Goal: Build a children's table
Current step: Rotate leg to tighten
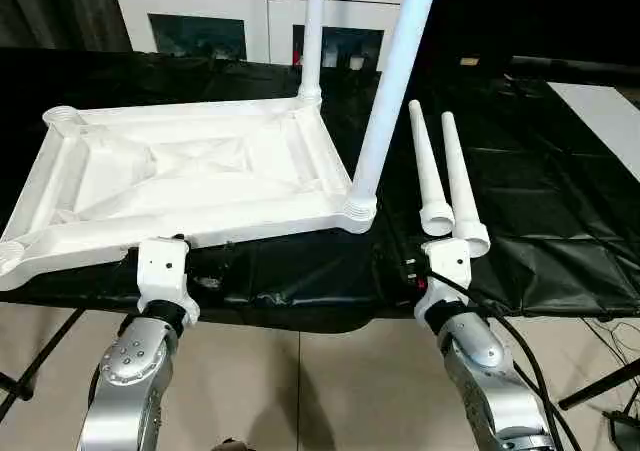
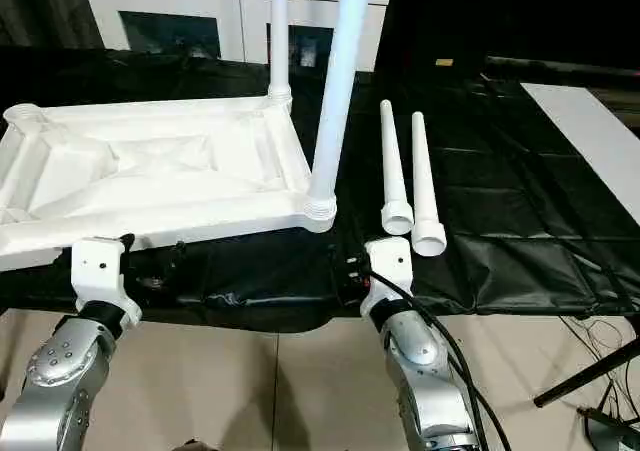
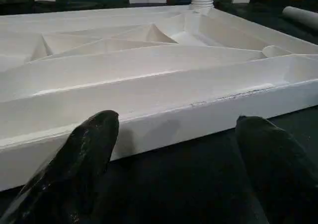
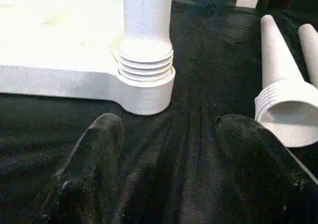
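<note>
White children's table top (image 1: 190, 176) lying ribbed side up on the black-covered table (image 1: 560, 201), two legs (image 1: 395, 91) standing in its right-side sockets, two loose legs (image 1: 430, 171) lying beside, left hand (image 3: 174, 169) and right hand (image 4: 166, 169) both resting spread, gripping nothing.

even, fairly bright indoor light falls from above. the white tabletop (image 1: 190, 176) glares, its ribs washed out at the near corner, and the black cover (image 1: 560, 201) shows soft sheen on its folds. the fingertips (image 4: 94, 149) sit blurred, out of focus.
</note>
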Robot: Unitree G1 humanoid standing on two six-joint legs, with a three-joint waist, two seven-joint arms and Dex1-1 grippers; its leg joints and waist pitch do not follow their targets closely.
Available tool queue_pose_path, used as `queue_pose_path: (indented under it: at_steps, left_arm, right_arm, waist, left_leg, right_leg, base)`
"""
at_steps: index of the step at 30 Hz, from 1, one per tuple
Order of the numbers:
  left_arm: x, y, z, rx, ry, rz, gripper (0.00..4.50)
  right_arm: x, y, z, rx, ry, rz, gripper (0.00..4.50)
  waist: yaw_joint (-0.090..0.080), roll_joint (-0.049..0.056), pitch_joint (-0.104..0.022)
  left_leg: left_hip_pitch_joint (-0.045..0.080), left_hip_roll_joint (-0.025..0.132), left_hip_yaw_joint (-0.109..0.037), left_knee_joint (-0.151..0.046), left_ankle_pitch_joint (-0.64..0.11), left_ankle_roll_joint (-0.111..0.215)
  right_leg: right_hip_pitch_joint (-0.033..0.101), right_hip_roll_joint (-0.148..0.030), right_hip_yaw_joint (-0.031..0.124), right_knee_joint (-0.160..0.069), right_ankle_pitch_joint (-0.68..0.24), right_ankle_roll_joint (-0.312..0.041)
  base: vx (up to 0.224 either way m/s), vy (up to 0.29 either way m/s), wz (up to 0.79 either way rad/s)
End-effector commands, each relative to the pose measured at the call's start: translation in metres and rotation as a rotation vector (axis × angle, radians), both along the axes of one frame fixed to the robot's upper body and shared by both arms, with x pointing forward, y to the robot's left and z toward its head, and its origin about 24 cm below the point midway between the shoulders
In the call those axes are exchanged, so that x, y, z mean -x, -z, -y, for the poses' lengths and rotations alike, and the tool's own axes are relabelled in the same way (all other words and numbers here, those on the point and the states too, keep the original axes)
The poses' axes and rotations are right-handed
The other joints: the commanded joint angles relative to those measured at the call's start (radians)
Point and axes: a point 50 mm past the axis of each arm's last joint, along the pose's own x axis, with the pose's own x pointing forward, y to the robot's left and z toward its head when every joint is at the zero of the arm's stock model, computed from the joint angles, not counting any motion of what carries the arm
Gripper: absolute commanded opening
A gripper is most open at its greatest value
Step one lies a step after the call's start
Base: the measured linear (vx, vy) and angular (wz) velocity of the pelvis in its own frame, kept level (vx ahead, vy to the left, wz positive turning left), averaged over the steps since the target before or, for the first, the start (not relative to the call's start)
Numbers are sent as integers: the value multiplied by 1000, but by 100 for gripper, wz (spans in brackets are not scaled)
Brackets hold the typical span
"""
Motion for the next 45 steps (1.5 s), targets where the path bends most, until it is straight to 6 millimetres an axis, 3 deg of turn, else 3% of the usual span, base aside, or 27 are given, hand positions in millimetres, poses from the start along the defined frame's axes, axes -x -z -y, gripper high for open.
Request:
queue_pose_path:
  at_steps: [1,45]
  left_arm:
    - [0,1,2,0,13,-4,419]
    - [0,1,2,0,13,-4,419]
  right_arm:
    - [-2,-1,2,-5,9,-2,332]
    - [-2,-1,2,-5,9,-2,332]
  waist:
    - [1,15,-42]
    - [0,15,-41]
  left_leg:
    - [17,24,-14,-90,-387,-25]
    - [17,24,-14,-91,-398,-27]
  right_leg:
    - [23,-61,49,-99,-296,-88]
    - [22,-61,49,-101,-307,-88]
  base:
    - [0,0,0]
    - [0,0,0]
